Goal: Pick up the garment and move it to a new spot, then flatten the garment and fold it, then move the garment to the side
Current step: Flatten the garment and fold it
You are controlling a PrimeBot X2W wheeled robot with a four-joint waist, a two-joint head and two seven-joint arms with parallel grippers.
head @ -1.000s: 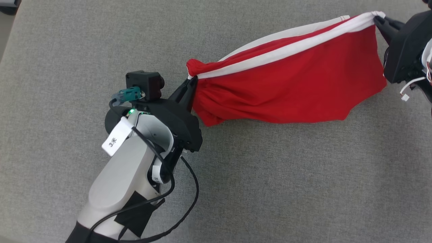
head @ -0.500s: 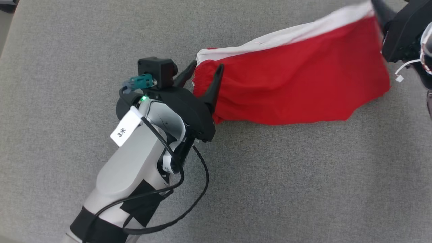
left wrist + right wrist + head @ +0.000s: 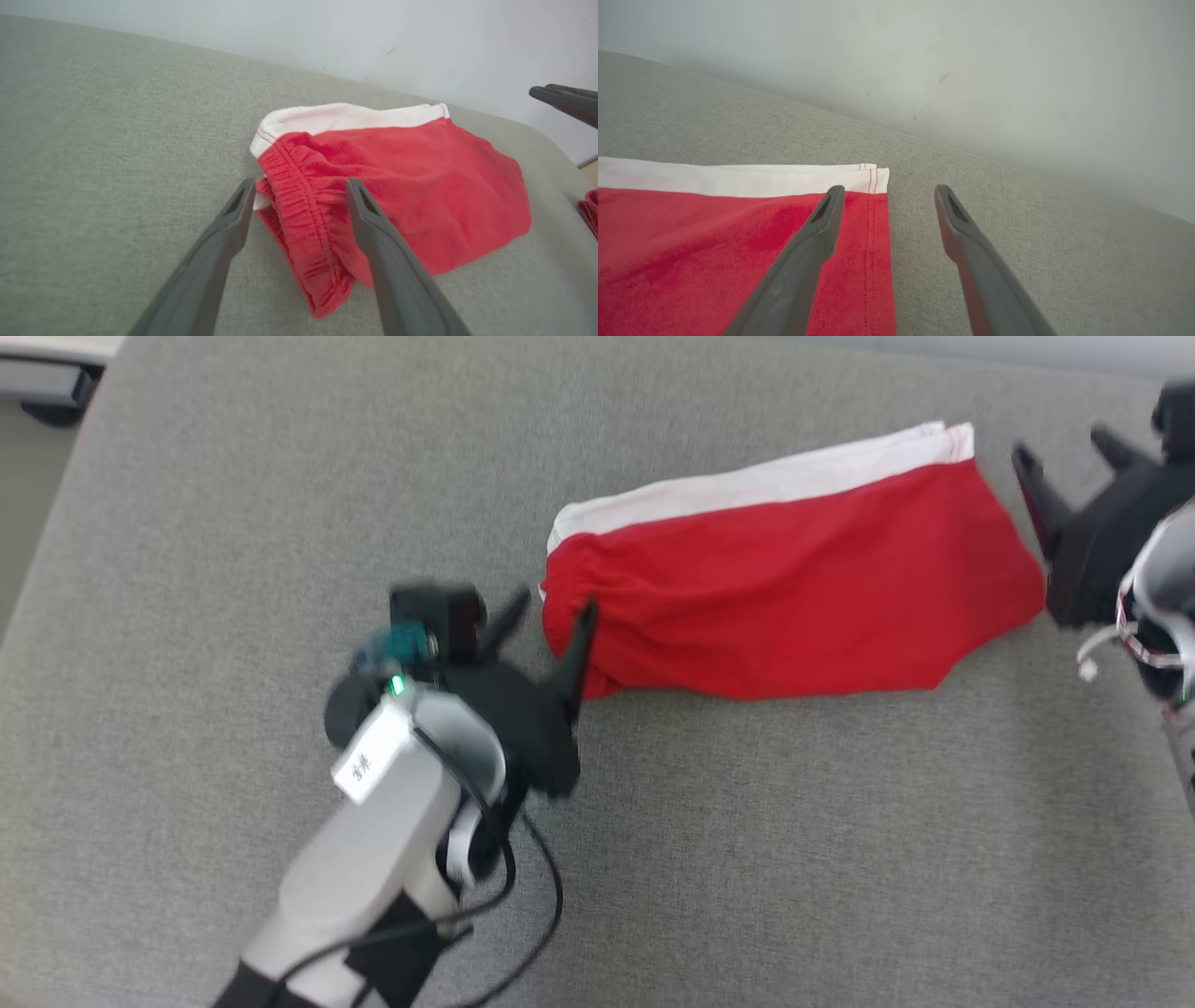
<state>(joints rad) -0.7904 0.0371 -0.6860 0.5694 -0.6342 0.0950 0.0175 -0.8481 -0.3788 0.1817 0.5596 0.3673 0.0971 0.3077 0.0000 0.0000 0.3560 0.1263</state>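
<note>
It looks like a robotics lab or test room rather than a home. A table (image 3: 187, 476) covered in plain grey fabric stands against a bare pale wall (image 3: 971, 70), and the robot's pale forearm (image 3: 373, 859) carries a paper tag (image 3: 366, 767), black tape (image 3: 392, 952) and loose cables (image 3: 557, 896)

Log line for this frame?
left gripper: fingers open | right gripper: fingers open | red-and-white fabric garment: unheld, lying on grey upholstered surface

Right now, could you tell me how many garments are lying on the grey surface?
1 for certain: the red garment, white-banded, lies flat, upper right in the head view. A red scrap at the left wrist view's right edge may be a second.
</note>
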